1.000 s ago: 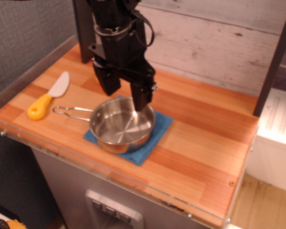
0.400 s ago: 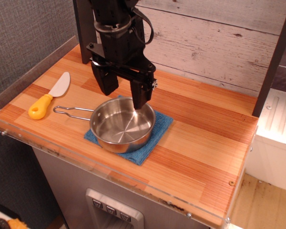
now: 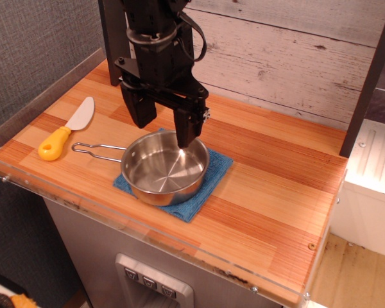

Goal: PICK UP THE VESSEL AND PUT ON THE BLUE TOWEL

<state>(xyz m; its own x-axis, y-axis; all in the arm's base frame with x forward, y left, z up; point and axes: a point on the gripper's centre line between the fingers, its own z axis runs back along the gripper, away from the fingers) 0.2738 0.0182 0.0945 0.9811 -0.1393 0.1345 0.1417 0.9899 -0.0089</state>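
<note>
While spread, gripper [image 3: 162, 126] overhangs vessel [image 3: 165, 169]

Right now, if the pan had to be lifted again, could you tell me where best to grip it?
I would take the pan by its far rim, coming straight down from above. The wall is thin and upright, so one finger fits inside and one outside. The open gripper hangs just above that edge. The wire handle lies low over the table, harder to pinch.

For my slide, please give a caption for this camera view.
Steel pan resting on blue towel, open tool above it.
</note>
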